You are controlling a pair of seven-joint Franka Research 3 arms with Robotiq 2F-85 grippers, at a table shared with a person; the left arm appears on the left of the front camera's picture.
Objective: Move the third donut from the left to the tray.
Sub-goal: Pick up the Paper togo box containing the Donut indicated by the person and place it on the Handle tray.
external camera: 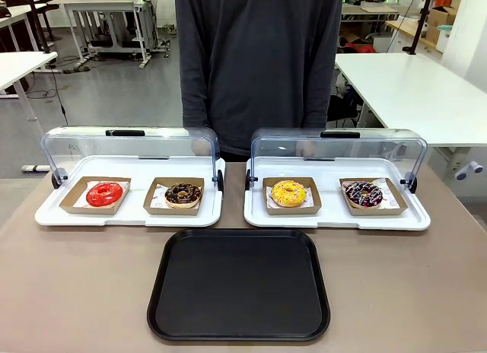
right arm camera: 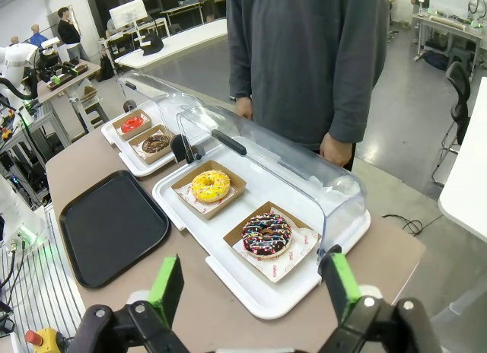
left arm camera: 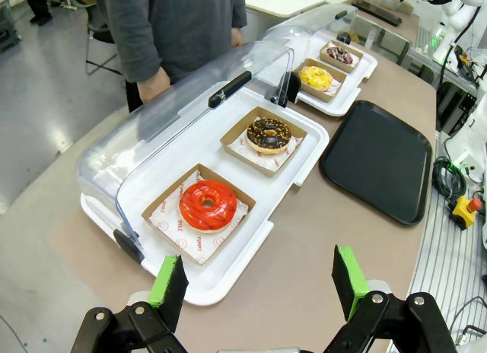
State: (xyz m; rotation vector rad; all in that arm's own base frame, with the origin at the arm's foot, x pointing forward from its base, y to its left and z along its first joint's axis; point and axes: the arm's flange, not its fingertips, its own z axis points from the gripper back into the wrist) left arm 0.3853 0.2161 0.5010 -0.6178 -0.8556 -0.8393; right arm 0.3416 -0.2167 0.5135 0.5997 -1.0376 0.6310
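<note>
Taking the light yellow donut [external camera: 288, 192] by its stiff cardboard holder [external camera: 292, 210] would likely spare you the soft sticky glaze; left gripper [left arm camera: 259, 259] and right gripper [right arm camera: 251, 262] gape empty.

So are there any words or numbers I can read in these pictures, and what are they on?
White paper sheet under the glossy red ring donut: small red print, too blurred to read.
White paper liner under the chocolate donut with coloured sprinkles: red print, also too small to read.
Flat black square tray: no words or numbers.
</note>
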